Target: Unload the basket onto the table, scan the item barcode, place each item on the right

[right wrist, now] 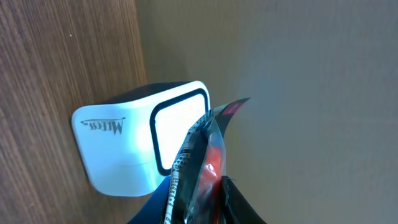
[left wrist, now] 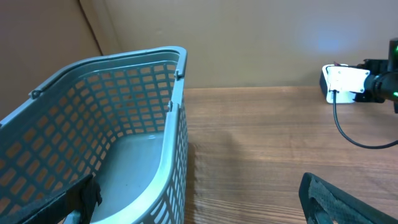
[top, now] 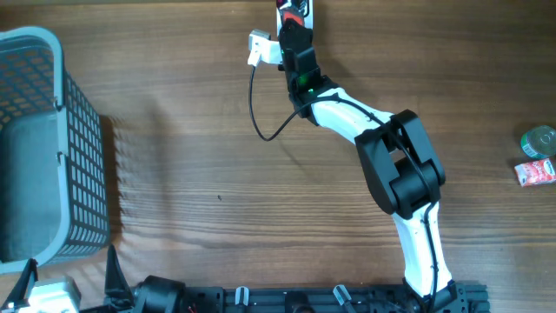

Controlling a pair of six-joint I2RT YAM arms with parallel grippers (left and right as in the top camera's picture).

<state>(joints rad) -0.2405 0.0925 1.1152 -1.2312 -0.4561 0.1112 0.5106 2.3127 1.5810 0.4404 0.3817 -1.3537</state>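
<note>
Overhead view, left pincer (top: 68,280): at the near left corner of the table (top: 217,174); spread wide; holding nothing; just beside the near end of the basket.
Basket (top: 82,148): grey-blue plastic; upright along the left edge; shown by the left wrist view with a solid floor and open grid walls.
Right arm (top: 404,165): white and black; rising from the near edge right of centre, bent at the elbow, reaching away and leftward to the far edge.
Green tub (top: 539,139): round; at the right edge, well apart from the arm; upright or on its side, cannot tell.
Red sachet (top: 535,172): lying flat just beside the tub, on its near side; touching or apart, cannot tell.
Cable (top: 256,104): black; running from the right wrist camera toward the near side, then curving right over the arm.
Right pincer (top: 294,26): at the far edge, about centre; clamped on the packet.
Packet (right wrist: 205,162): red and black with a white printed strip along one edge; held edge-on in the right wrist view, across the front of the scanner window; touching the scanner or apart, cannot tell; barcode not legible.
Scanner (right wrist: 124,149): white box with a black-framed window and a grey logo; sitting on the table at the far edge, just beyond the right pincer; window facing the packet.
</note>
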